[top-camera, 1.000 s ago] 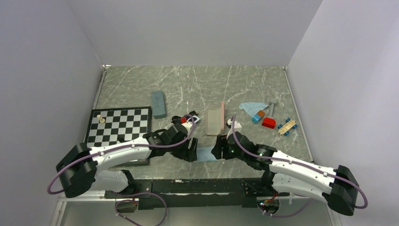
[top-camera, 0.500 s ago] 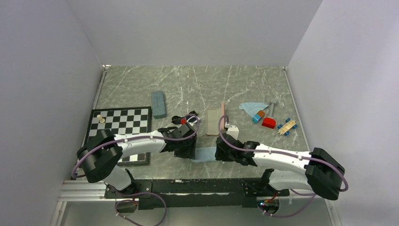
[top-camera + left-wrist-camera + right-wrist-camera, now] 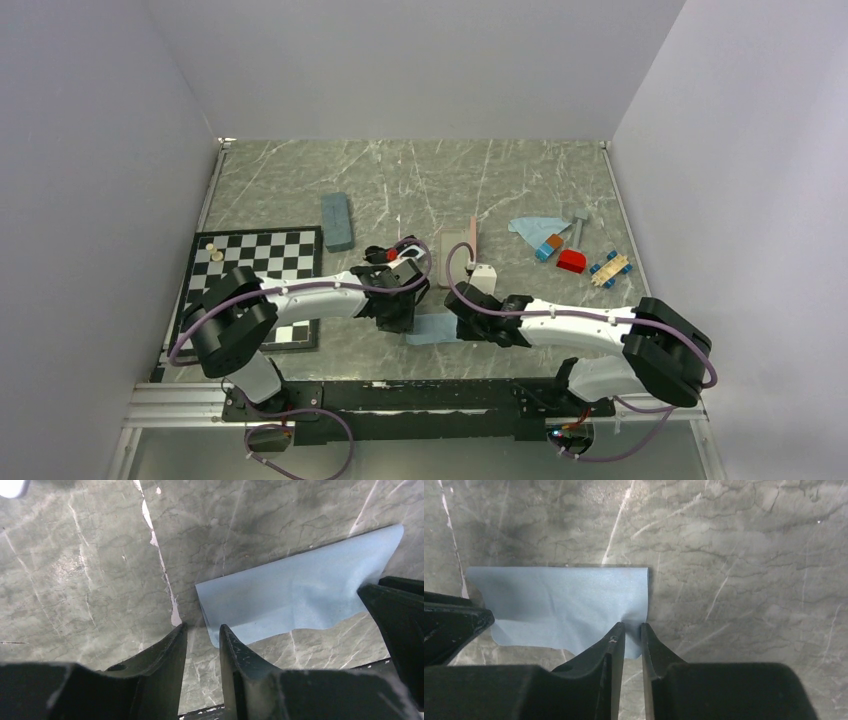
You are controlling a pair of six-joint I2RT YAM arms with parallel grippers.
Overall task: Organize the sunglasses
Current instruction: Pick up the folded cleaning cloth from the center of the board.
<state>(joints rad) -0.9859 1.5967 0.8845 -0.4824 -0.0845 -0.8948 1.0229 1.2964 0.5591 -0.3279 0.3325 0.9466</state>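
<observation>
Left claw [image 3: 202, 629]: my jaws narrowly parted, light blue cloth [image 3: 300, 590] at two o'clock, its corner against one finger. Right claw [image 3: 632, 626]: nearly closed astride the cloth's edge; I cannot tell whether it grips. Sunglasses [image 3: 380, 251]: twelve o'clock beyond my left wrist, partly hidden.

A cloth [image 3: 432, 328] lies at the middle of the counter's [image 3: 420, 180] near edge. Behind it are the sunglasses [image 3: 380, 252], with an open case [image 3: 458, 255] just to their right. A chessboard [image 3: 255, 268] lies by the left edge with two pieces [image 3: 217, 255] on its far left corner and a closed case [image 3: 337, 221] just behind its far right corner, while near the right edge a second cloth [image 3: 530, 227] lies beside a cluster of small toys [image 3: 575, 255].
</observation>
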